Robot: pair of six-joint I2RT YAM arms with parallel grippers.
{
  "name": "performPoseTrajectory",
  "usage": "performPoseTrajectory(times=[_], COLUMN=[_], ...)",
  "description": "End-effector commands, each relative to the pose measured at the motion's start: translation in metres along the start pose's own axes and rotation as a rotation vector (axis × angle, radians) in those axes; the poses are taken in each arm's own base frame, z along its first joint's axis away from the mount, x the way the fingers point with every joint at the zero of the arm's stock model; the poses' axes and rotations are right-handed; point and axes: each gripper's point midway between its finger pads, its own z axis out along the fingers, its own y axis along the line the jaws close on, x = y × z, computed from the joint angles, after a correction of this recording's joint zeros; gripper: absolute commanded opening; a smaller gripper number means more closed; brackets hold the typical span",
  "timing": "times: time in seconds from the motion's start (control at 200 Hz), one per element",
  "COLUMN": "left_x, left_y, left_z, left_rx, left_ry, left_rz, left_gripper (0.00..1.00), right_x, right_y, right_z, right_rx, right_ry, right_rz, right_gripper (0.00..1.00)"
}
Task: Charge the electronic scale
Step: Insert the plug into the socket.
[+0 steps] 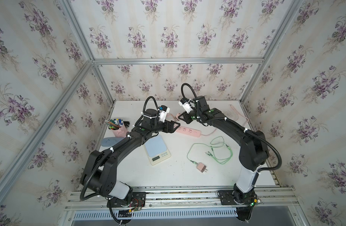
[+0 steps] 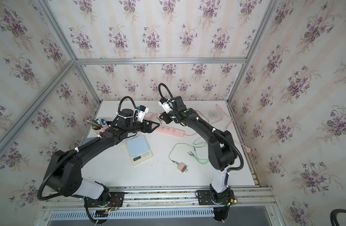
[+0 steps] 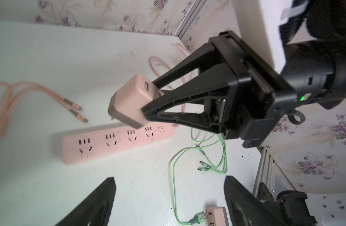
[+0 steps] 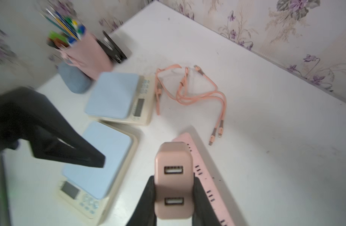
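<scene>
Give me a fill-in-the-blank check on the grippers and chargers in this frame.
The USB charger gripped by the right gripper shows ____ ports. The left gripper stands ____. The USB cable plugged into the charger on the table is ____. The power strip is ____.
Missing: two; open; green; pink.

Table (image 1: 187, 176): scale (image 1: 157, 149), power strip (image 1: 188, 131), green cable (image 1: 188, 153)

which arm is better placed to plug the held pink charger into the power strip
Right. Its claw grips the pink charger close to the power strip, while the left claw is open and empty.
</scene>
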Motion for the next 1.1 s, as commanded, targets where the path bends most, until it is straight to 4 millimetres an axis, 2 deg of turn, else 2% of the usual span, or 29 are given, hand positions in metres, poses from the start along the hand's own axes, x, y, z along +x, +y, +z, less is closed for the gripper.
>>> performPoseTrajectory(times=[0.0,0.185,0.44,0.599,0.829,1.094], left_x=[0.002,0.004,0.009,0.01,0.015,0.017], left_y=[0.007,0.027,0.059,0.065,0.072,0.078], left_z=[0.012,0.035,0.056,0.06,0.065,0.071], left_rx=[0.049,0.025,-0.027,-0.046,-0.067,-0.08], left_ry=[0.045,0.077,0.097,0.096,0.127,0.142], left_rz=[-0.185,-0.259,-0.366,-0.373,-0.374,-0.371], left_gripper=[0.82,0.8,0.74,0.72,0.69,0.66], right_x=[0.025,0.04,0.056,0.059,0.077,0.076], right_y=[-0.008,-0.019,-0.018,-0.012,-0.013,-0.015], right_z=[0.024,0.044,0.057,0.061,0.068,0.063], right_rx=[-0.018,-0.008,-0.055,-0.099,-0.152,-0.134], right_ry=[0.125,0.179,0.203,0.193,0.284,0.314], right_rz=[-0.204,-0.332,-0.475,-0.525,-0.541,-0.519], right_gripper=[0.03,0.04,0.0,0.0,0.0,0.0])
